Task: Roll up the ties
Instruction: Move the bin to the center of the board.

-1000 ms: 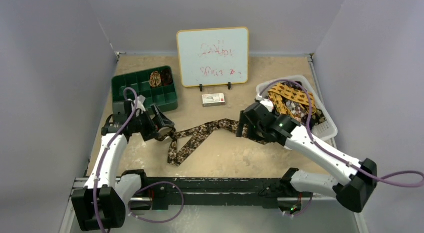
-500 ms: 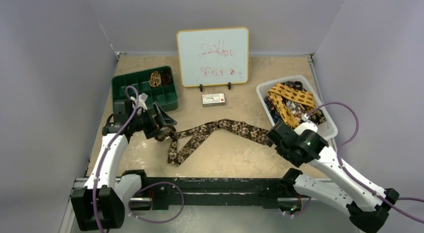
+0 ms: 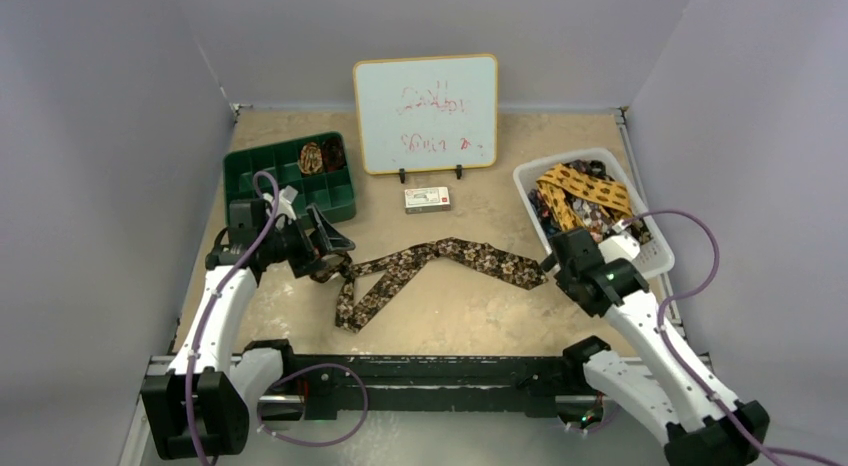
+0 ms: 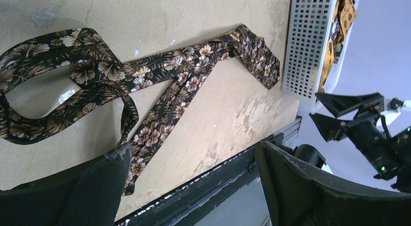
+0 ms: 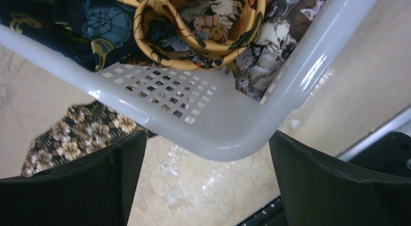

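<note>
Top view: brown floral tie [image 3: 430, 256] lies loose across the table [image 3: 470, 316], its looped end at the left hand [image 3: 338, 258] and its tip just beside the right hand [image 3: 553, 256]. Coiled ties [image 3: 318, 157] sit in the green tray [image 3: 345, 201].
Left wrist: left hand spread wide, empty, over the loop.
Right wrist: right hand spread wide, empty, at a corner of the white basket [image 5: 228, 134], which holds more ties [image 5: 194, 46].

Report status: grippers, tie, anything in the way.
Left gripper open, empty, over looped end of tie. Right gripper open, empty, at basket corner. Tie not rolled, sprawled on table. Nothing lying on it.
</note>
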Robot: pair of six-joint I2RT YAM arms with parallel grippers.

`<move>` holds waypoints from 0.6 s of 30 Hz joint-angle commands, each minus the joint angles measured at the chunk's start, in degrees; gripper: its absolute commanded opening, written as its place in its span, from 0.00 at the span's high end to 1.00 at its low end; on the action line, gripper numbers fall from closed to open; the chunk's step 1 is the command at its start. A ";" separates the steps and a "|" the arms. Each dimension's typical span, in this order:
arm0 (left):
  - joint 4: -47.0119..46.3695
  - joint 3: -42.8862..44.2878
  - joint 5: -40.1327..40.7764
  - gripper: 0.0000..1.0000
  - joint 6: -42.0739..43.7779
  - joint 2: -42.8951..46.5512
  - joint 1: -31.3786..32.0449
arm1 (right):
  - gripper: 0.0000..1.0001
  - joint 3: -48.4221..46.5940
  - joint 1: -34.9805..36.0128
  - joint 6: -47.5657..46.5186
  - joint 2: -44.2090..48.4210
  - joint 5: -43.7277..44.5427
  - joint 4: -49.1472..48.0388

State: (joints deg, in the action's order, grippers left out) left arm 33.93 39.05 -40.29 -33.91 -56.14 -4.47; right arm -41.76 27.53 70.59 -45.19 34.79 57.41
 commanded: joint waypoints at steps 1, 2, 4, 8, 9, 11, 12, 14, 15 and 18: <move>-1.19 -0.17 -0.97 0.05 -0.69 0.59 0.25 | 0.01 -0.02 -10.79 -18.92 -4.13 -12.26 -22.07; -1.01 -0.12 -0.89 0.05 -0.71 0.67 0.21 | 0.01 -0.26 -12.44 -21.77 -5.23 -14.61 -25.12; -1.05 -0.30 -0.59 0.05 -0.87 0.97 0.24 | 0.01 -1.38 -15.68 -25.45 -8.53 -18.52 -29.70; -1.14 -0.87 -0.52 0.05 -1.44 1.44 0.29 | 0.01 -5.39 -20.47 -31.21 -16.89 -23.61 -34.73; -1.26 -1.04 -0.56 0.05 -1.64 1.60 0.21 | 0.01 -6.69 -20.69 -32.32 -18.91 -22.98 -34.89; -1.31 -1.32 -0.38 0.05 -1.90 1.65 0.23 | 0.01 -9.06 -21.33 -34.42 -21.78 -22.51 -35.27; -1.33 -1.46 -0.21 0.05 -2.09 1.64 0.19 | 0.01 -9.99 -21.64 -36.08 -22.97 -22.58 -35.79; -1.39 -1.79 0.28 0.05 -2.48 1.57 0.25 | 0.01 -12.51 -22.25 -38.14 -25.19 -23.23 -35.70; -1.41 -2.05 0.78 0.05 -2.94 1.56 0.25 | 0.01 -13.87 -22.63 -40.13 -26.42 -23.68 -35.22; 0.24 -2.24 3.93 0.05 -4.35 1.75 0.24 | 0.01 -18.07 -22.78 -45.54 -27.74 -26.07 -31.21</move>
State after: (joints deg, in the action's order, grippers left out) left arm 33.98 37.39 -39.57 -35.99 -55.33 -4.43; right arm -53.30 5.37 34.87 -72.31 11.90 26.39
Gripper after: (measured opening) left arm 0.955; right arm 0.987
